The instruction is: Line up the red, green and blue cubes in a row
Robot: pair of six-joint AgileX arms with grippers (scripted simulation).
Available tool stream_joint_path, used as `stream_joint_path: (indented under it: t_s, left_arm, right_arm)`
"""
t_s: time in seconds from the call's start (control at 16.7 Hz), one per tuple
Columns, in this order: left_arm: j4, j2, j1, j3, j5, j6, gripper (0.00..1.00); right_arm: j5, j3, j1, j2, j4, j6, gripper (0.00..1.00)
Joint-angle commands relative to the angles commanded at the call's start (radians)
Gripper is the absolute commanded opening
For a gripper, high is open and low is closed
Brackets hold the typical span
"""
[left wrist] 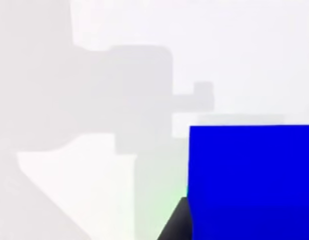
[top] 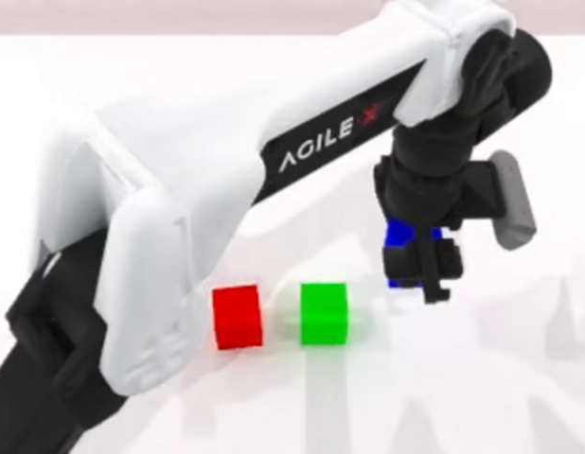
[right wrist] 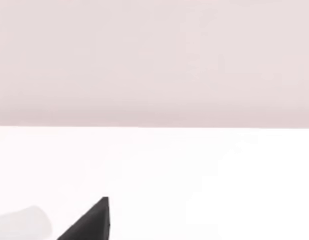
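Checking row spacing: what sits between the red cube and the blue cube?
The green cube sits between the red cube and the blue cube, which the left gripper holds; the top view shows it.

From above, my left gripper (top: 420,270) covers most of the blue cube (top: 400,234); I see only small blue patches around the fingers, and I cannot tell if the cube touches the table (top: 520,378); in the left wrist view the blue cube (left wrist: 252,182) is cut by the picture's edges; my right gripper shows only as one dark fingertip (right wrist: 89,225) at the right wrist picture's border.
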Motion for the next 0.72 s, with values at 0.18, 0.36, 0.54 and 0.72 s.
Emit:
stream_joint_path:
  t_s: [0.18,0.36,0.54,0.72]
  left_arm:
    - [0.006,-0.005,0.003,-0.005,0.0,0.002,0.0]
    - [0.077,-0.004,0.002,-0.076,0.0,0.0,0.0]
    - [0.206,0.004,0.001,-0.197,0.0,-0.003,0.0]
    - [0.268,0.01,-0.002,-0.258,0.0,-0.002,0.0]
  right_arm:
    - [0.0,0.0,0.0,0.0,0.0,0.0,1.0]
    - [0.0,0.0,0.0,0.0,0.0,0.0,1.0]
    - [0.0,0.0,0.0,0.0,0.0,0.0,1.0]
    - [0.0,0.0,0.0,0.0,0.0,0.0,1.0]
